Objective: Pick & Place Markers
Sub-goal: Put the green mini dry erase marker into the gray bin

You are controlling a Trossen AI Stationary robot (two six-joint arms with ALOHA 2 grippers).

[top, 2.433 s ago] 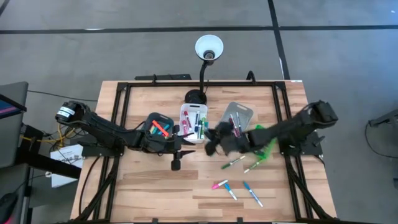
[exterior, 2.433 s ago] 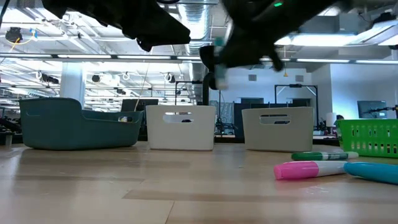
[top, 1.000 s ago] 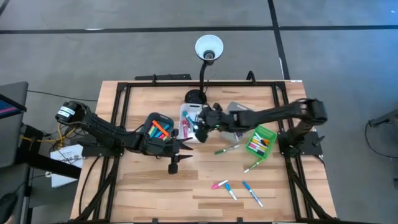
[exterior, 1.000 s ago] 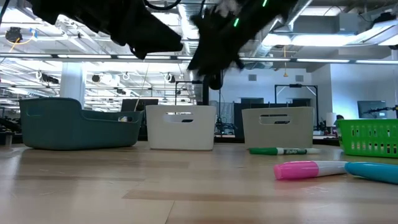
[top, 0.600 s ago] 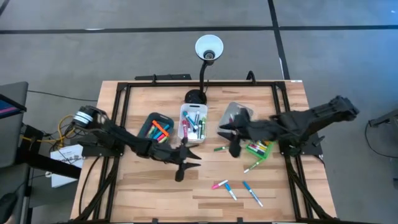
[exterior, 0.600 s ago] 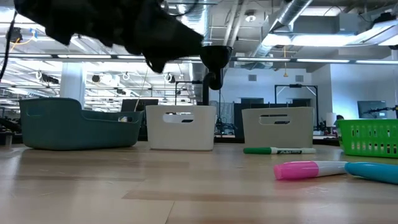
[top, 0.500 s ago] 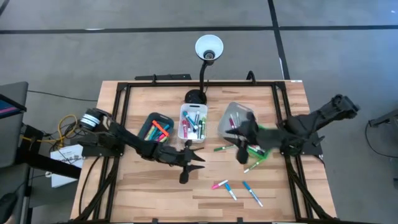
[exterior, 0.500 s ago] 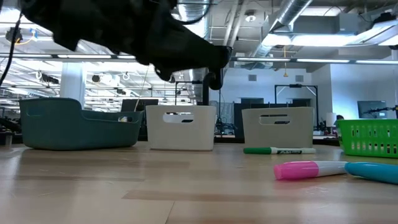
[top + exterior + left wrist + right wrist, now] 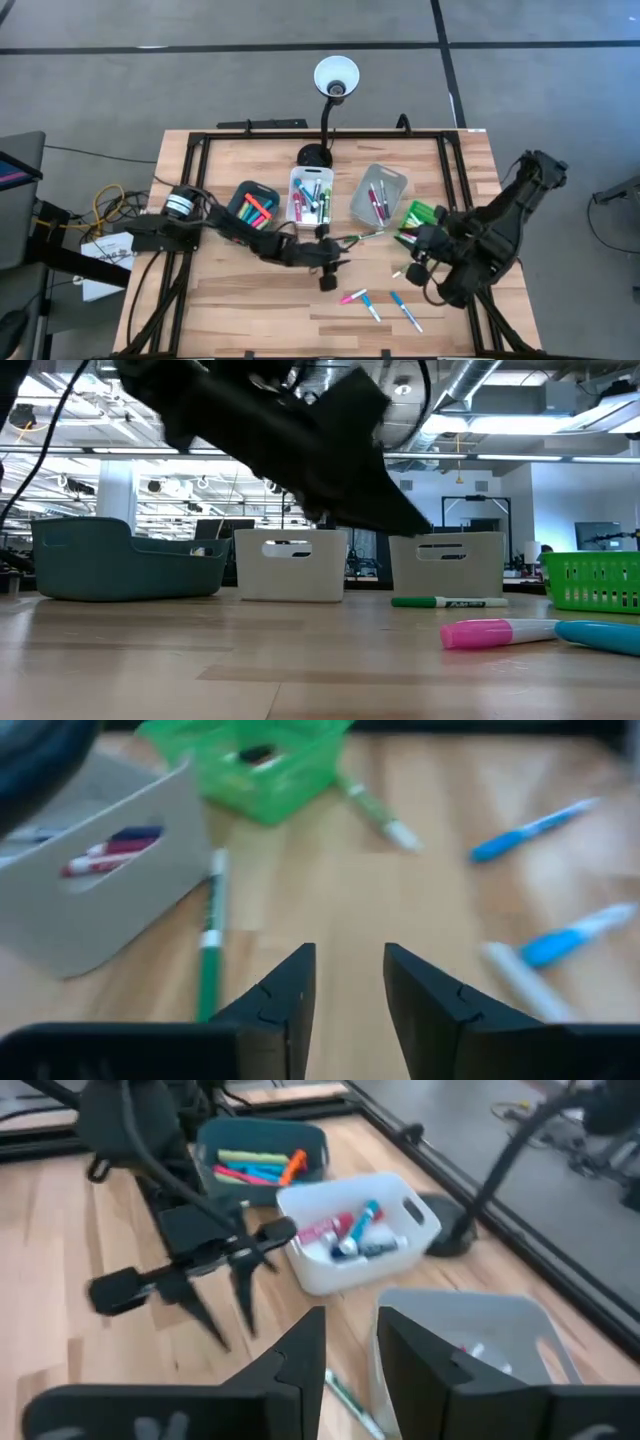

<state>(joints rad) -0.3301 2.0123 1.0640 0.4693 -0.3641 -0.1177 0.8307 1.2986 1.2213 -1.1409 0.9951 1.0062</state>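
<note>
Left gripper (image 9: 345, 982) hovers slightly parted and empty beside a green marker (image 9: 209, 943); right gripper (image 9: 345, 1342) likewise.

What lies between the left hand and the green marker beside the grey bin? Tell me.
Only bare wood. In the left wrist view, the open left hand points past the green marker, which lies on the table beside the grey bin.
</note>
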